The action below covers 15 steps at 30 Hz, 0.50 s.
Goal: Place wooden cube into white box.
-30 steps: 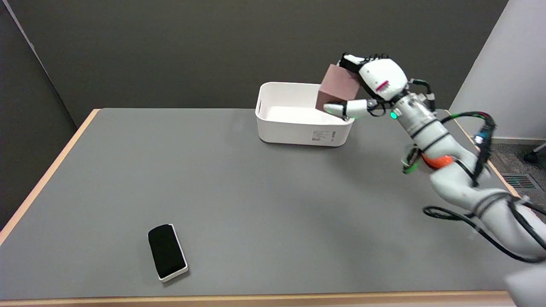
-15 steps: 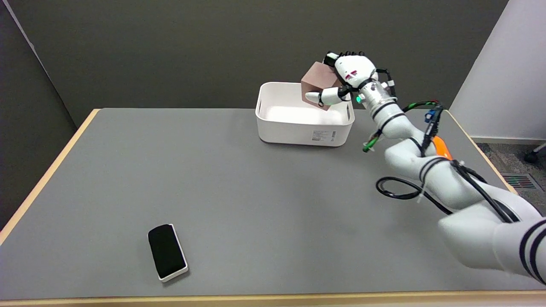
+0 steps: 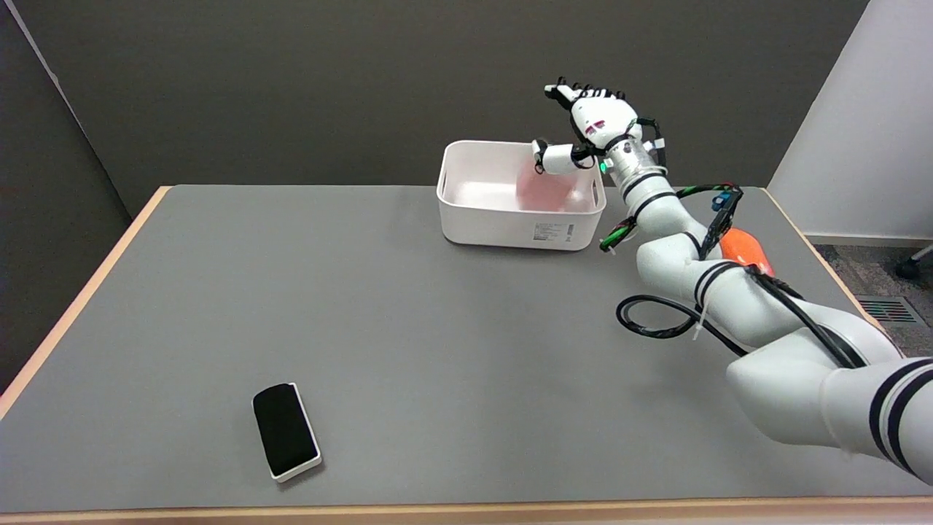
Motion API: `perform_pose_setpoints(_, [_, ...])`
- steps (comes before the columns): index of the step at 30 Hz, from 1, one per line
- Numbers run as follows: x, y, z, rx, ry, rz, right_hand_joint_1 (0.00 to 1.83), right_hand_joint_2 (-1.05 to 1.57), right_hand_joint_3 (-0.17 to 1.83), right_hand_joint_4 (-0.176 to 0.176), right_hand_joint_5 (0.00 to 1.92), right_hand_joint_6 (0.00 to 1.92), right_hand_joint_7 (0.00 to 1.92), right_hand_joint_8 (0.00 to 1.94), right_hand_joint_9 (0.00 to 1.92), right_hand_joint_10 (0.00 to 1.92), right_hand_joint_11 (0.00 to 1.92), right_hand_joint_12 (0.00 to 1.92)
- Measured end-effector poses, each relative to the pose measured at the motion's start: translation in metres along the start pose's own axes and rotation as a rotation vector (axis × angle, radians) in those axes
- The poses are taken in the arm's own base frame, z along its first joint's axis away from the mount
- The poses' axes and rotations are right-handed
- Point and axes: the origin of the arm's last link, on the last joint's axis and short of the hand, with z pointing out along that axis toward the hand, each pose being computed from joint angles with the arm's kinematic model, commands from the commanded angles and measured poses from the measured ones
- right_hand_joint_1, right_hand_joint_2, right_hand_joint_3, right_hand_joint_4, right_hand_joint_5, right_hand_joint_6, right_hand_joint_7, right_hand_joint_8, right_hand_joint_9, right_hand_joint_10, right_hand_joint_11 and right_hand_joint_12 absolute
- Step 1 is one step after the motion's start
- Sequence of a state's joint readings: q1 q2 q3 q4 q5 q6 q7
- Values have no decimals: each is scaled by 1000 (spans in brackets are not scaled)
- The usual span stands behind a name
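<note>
Wooden cube (image 3: 541,191) now a blur inside white box (image 3: 510,222), upper mid frame; 0.5 s ago right hand (image 3: 594,127) gripped it. Fingers now spread, holding nothing. Drop looks done.

Wooden cube (image 3: 543,191) shows only as a pinkish motion-blurred smear inside the white box (image 3: 510,226), edges and resting pose not resolvable, lower part hidden by the box's near wall; right arm (image 3: 802,357) cut off at the picture's lower right edge.

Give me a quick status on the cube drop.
Robot hand open above box. Cube blurred inside box. Nothing in the way.
</note>
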State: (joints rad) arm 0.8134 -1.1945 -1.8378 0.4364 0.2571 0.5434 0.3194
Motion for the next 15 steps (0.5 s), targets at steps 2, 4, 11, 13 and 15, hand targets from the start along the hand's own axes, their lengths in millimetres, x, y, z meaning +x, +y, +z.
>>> perform_pose_setpoints(2, [-1, 1, -2, -5, -2, 1, 361, 639, 835, 50, 159, 359, 272, 314, 207, 770, 253, 1438])
perform_pose_setpoints(4, [-2, 2, -5, -7, -1, 2, 360, 638, 834, 49, 158, 359, 271, 314, 205, 770, 255, 1441])
perform_pose_setpoints(11, [1, 9, -20, -6, 21, 15, 368, 639, 826, 37, 167, 364, 273, 321, 196, 778, 257, 1447])
perform_pose_setpoints(13, [3, 12, -26, -7, 30, 22, 371, 640, 823, 34, 168, 365, 271, 322, 190, 779, 252, 1444])
perform_pose_setpoints(15, [5, 16, -32, -7, 39, 28, 372, 641, 822, 33, 168, 365, 270, 322, 189, 780, 251, 1444])
